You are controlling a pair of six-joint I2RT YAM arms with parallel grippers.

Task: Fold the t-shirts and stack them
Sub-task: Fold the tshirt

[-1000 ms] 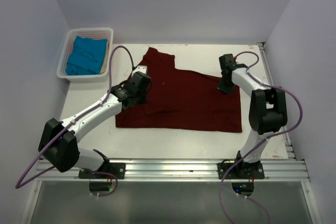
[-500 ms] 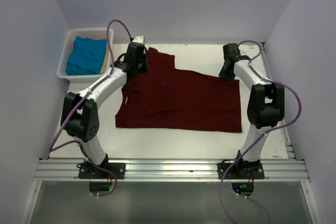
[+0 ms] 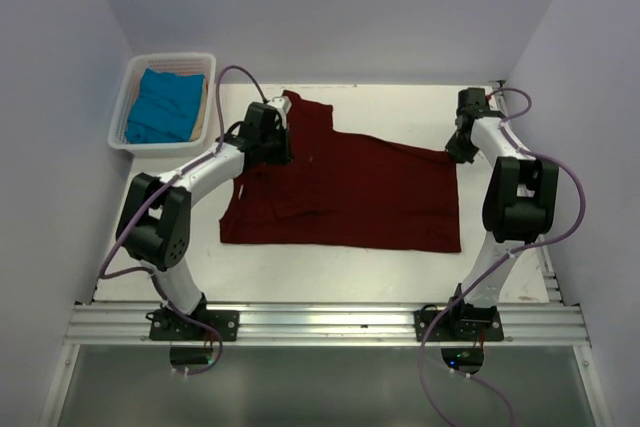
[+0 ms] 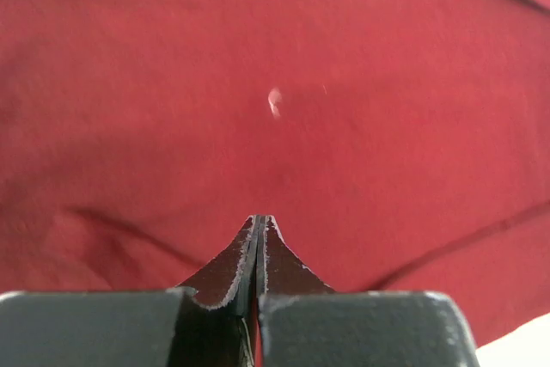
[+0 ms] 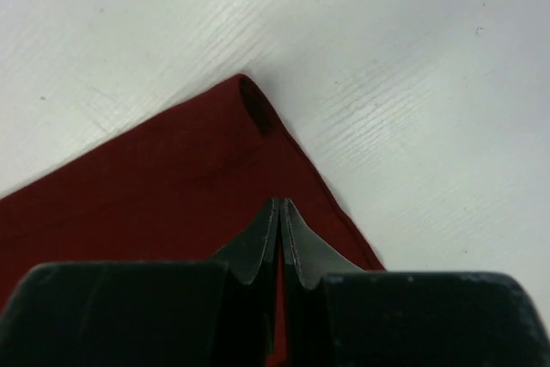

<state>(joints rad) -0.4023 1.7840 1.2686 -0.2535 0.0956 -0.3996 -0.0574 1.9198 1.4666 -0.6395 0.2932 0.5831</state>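
A dark red t-shirt [image 3: 360,192] lies spread on the white table, its left part folded over. My left gripper [image 3: 284,149] is shut and sits low over the shirt's upper left part. In the left wrist view its tips [image 4: 259,219] hover on red cloth [image 4: 275,40], with nothing visibly pinched. My right gripper [image 3: 457,150] is shut at the shirt's far right corner. In the right wrist view its tips [image 5: 279,204] are just over that corner [image 5: 155,186]. A folded blue t-shirt [image 3: 165,105] lies in the basket.
A white basket [image 3: 170,59] stands at the table's far left corner. Walls close in the table on the left, back and right. A metal rail [image 3: 330,322] runs along the near edge with both arm bases.
My left gripper went from the shirt's left middle up to its upper left, then settled slightly nearer. My right gripper moved right and outward to the shirt's far right corner.
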